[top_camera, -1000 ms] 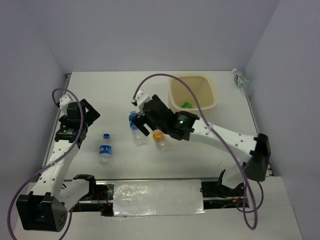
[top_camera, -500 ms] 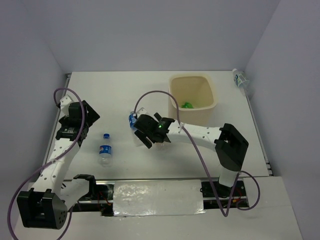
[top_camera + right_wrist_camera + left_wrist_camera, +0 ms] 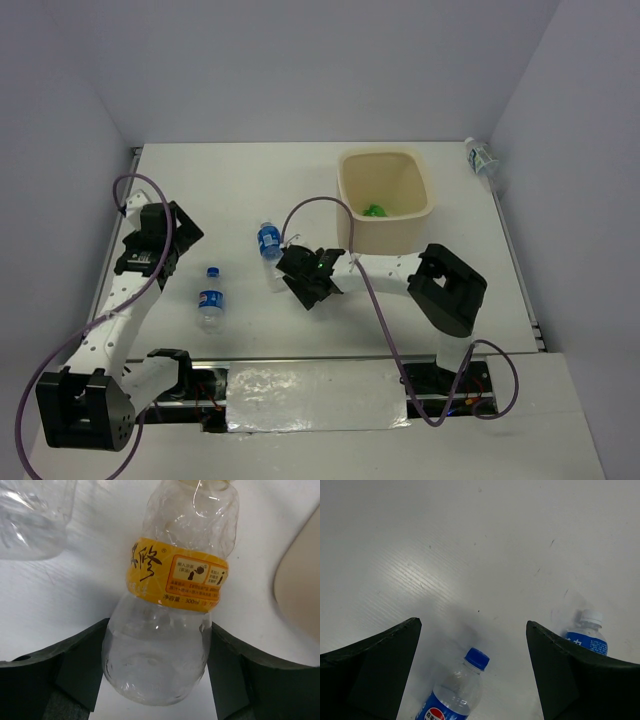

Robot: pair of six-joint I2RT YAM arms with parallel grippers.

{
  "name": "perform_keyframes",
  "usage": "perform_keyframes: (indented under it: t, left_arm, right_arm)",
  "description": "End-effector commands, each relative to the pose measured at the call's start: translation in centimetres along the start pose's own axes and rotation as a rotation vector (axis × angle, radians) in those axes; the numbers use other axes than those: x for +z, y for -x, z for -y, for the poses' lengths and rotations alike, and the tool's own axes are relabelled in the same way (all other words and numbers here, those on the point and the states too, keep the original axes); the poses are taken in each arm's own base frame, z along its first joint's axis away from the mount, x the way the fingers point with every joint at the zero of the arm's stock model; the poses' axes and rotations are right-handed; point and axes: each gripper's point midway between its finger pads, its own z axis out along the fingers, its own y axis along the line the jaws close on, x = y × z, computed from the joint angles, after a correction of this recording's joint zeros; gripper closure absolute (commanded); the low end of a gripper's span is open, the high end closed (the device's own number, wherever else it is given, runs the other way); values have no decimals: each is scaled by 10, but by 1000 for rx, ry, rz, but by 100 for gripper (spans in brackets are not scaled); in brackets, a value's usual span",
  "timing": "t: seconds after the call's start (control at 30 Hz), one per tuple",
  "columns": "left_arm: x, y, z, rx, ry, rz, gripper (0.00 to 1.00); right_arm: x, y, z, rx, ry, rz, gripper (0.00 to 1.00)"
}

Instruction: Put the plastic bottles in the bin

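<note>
Since a second ago the right arm has folded low, bringing the right gripper (image 3: 310, 277) down over the orange-labelled clear plastic bottle (image 3: 167, 610). This bottle lies near the middle of the white surface (image 3: 300, 180), just off the near-left corner of the cream-beige plastic bin (image 3: 385, 236). Its fingers (image 3: 85, 665) have narrowed from their widest spread and now flank the bottle's round lower body. I cannot tell whether they press it yet.

The left arm has barely shifted. The left gripper (image 3: 473, 625) hangs wide open and empty above a blue-capped bottle (image 3: 455, 695) near the left edge.

Thin, crumpled plastic on a rounded body could squirt out forward as the fingers close, or buckle and slip during the lift. A blue-labelled clear bottle (image 3: 268, 240) lies just beside the right gripper and could be knocked away. The bin wall is close, so a low carry might strike its rim. One green bottle (image 3: 375, 211) already lies inside the bin.
</note>
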Motion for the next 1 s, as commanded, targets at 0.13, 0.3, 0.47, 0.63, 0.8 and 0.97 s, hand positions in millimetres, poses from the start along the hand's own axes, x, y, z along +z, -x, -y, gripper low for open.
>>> perform_keyframes:
  t: [0.13,0.3,0.47,0.63,0.8,0.97]
  left_arm:
    - [-5,-4,-3,-41,-4,-9,1]
    - [-7,-25,-11,-61,-26,-37,1]
    - [-7,-43,-17,-66,-40,-67,1]
    - [-2,-69,-18,-51,-73,-137,1]
    - [2,-94,-16,10,-105,-220,1]
    - [2,-116,-11,39,-157,-275,1]
  right_arm:
    - [-13,26,7,79,-14,116,58]
    - [-71,57,16,94,64,292,64]
    - [-168,106,25,60,211,560,66]
    - [-259,154,46,105,293,822,66]
    - [-265,174,125,368,133,842,64]
    - [-228,160,196,581,7,779,42]
